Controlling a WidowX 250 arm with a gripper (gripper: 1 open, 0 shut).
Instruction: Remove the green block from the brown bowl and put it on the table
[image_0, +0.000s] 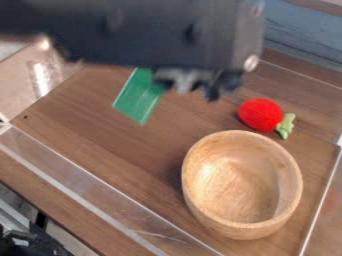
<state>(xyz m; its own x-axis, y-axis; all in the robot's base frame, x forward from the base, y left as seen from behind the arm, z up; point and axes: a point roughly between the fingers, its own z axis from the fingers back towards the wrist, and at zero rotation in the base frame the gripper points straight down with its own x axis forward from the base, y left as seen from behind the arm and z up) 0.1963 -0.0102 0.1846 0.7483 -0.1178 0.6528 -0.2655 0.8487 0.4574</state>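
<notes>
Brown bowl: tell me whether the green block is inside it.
No, the green block hangs under the arm, left of the bowl in view.

You have bare tabletop (100, 130) toward nine o'clock of the bowl (242, 185). The red strawberry toy (262, 113) blocks its one-o'clock side.

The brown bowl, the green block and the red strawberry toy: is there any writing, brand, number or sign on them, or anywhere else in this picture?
None that can be read. The round light-brown wooden bowl and the flat bright green block show no lettering, nor does the red strawberry toy with green leaves. The dark robot arm is too blurred to tell.
</notes>
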